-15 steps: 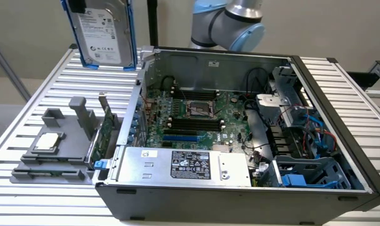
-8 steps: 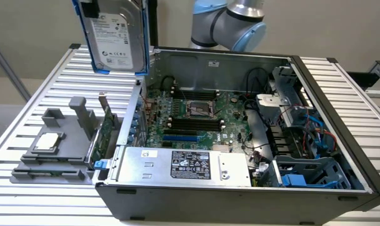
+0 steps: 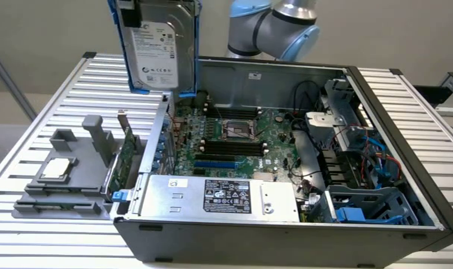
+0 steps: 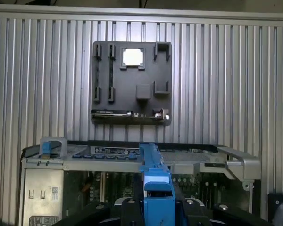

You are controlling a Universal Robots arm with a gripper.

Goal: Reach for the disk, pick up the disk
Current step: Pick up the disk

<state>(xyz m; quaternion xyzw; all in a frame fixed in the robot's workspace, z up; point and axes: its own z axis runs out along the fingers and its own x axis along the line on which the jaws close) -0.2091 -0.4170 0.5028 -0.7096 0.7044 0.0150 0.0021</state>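
The disk [image 3: 157, 46], a grey-metal hard drive with a white label and blue carrier rails, hangs upright in the air above the far corner of the open computer case [image 3: 286, 235], on the exterior view's left. In the wrist view the disk's blue rail [image 4: 156, 181] runs edge-on between the dark fingers [image 4: 127, 208] of my gripper [image 4: 156, 209], which is shut on it. The arm's silver and blue joints [image 3: 275, 25] stand behind the case.
Inside the case lie the motherboard [image 3: 237, 137], a silver box with a black label [image 3: 219, 196] and a blue-grey drive cage [image 3: 369, 207]. A dark grey fixture [image 3: 65, 179] with a small square silver chip [image 3: 56, 168] sits on the slatted metal table [image 3: 32, 241].
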